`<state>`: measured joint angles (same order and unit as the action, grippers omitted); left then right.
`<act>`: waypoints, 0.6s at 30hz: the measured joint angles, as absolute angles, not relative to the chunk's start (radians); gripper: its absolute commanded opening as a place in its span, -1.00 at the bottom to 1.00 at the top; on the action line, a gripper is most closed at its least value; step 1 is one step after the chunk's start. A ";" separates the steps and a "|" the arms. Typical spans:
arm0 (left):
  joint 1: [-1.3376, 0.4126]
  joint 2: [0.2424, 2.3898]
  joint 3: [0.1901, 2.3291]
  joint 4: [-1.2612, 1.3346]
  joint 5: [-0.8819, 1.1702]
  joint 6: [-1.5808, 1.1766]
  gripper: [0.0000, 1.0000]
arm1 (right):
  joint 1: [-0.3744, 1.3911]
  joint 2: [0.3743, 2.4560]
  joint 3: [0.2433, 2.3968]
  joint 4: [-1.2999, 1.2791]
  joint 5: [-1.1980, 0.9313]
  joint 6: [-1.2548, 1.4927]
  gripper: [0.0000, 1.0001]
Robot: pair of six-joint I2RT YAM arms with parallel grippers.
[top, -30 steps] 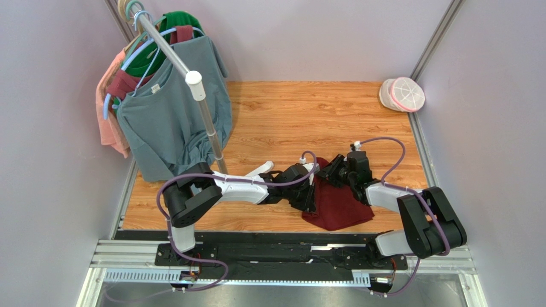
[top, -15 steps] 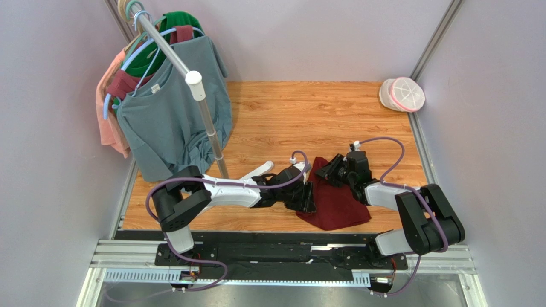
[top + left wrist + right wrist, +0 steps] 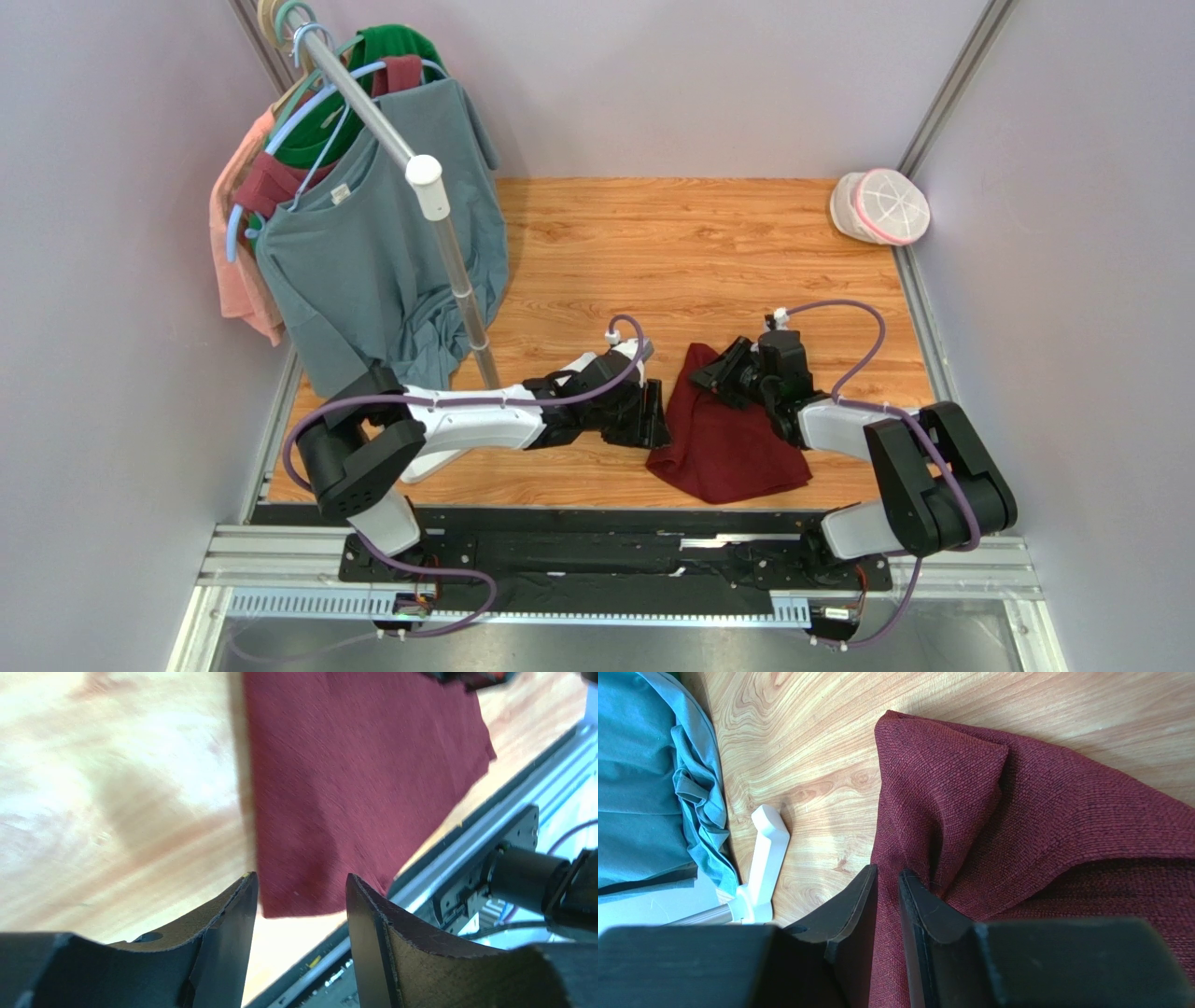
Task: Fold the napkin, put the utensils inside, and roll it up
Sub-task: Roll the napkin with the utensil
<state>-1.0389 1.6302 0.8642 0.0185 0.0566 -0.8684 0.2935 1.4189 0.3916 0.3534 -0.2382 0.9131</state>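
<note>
The dark red napkin (image 3: 730,445) lies bunched and partly folded on the wooden table, near the front edge. My right gripper (image 3: 718,375) is at its far corner, and in the right wrist view it (image 3: 887,875) is shut on a raised fold of the napkin (image 3: 1032,812). My left gripper (image 3: 657,417) is just left of the napkin's left edge. In the left wrist view it (image 3: 302,890) is open and empty, with the napkin (image 3: 351,777) lying flat ahead of it. The fork is not in view.
A clothes rack with a grey-teal shirt (image 3: 368,266) stands at the back left. Its white base (image 3: 561,375) is close behind my left arm and shows in the right wrist view (image 3: 765,857). A pink-and-white container (image 3: 881,206) sits in the back right corner. A metal rail (image 3: 617,553) runs along the front edge.
My left gripper has drawn back to the left, off the napkin's left edge, and the left arm has swung left. The right gripper stays on the napkin's far corner.
</note>
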 measured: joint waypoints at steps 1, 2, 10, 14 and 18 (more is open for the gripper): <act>-1.031 1.629 0.863 0.020 0.057 -0.867 0.23 | 0.294 1.419 0.392 0.353 -0.238 0.913 -0.47; -1.024 1.630 0.862 0.023 0.058 -0.866 0.24 | 0.294 1.419 0.392 0.353 -0.238 0.913 -0.47; -1.010 1.686 0.833 0.145 0.130 -0.889 0.27 | 0.294 1.421 0.392 0.356 -0.240 0.913 -0.47; -1.010 1.728 0.820 0.185 0.158 -0.915 0.24 | 0.294 1.423 0.392 0.359 -0.241 0.913 -0.47; -1.009 1.747 0.818 0.217 0.173 -0.939 0.23 | 0.293 1.423 0.392 0.360 -0.242 0.913 -0.47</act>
<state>-1.0092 1.7473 0.8177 0.2169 0.1734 -0.9394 0.2932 1.4235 0.3916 0.3595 -0.2417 0.9131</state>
